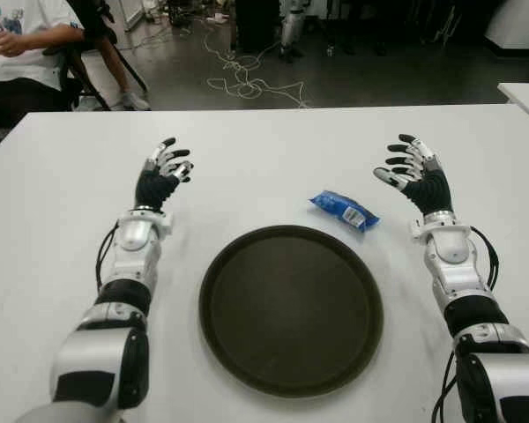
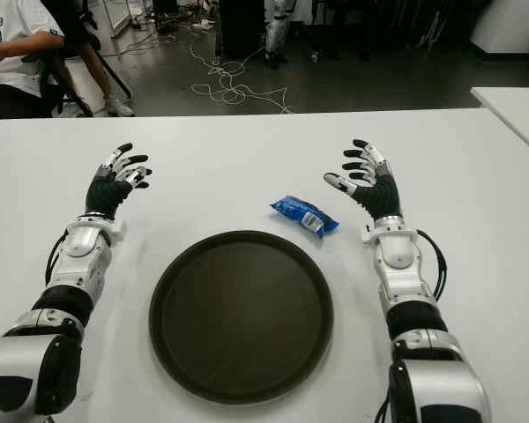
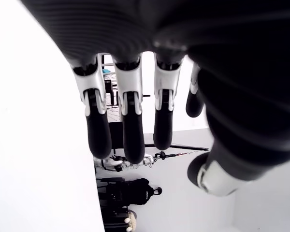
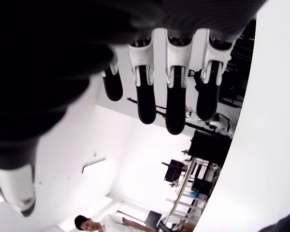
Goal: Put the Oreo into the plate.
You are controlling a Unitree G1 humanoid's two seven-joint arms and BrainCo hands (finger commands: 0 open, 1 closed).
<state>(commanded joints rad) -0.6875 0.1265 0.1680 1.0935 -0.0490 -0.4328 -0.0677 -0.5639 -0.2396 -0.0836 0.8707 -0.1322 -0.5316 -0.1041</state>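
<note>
Pre-grasp step: Oreo (image 1: 345,211) lay on table (image 1: 264,141) beyond plate (image 1: 291,308). Right hand (image 1: 416,172) and left hand (image 1: 163,170) spread, empty. Next: right hand reaches left, grasps Oreo.

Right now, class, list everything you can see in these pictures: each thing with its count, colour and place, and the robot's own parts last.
Oreo pack: one, blue wrapper, lying on the table just beyond the plate's far right edge, apart from it.
Plate: one, dark brown, round, empty, on the table between the two arms.
Table: one, white, under everything.
Second table: one, white, corner showing at far right.
Cables: a tangle, light, on the dark floor beyond the table.
Person: one, white shirt, seated at far left.
Left hand: one, black and white, fingers spread, holding nothing, left of the plate.
Right hand: one, black and white, fingers spread, holding nothing, right of the Oreo pack.
</note>
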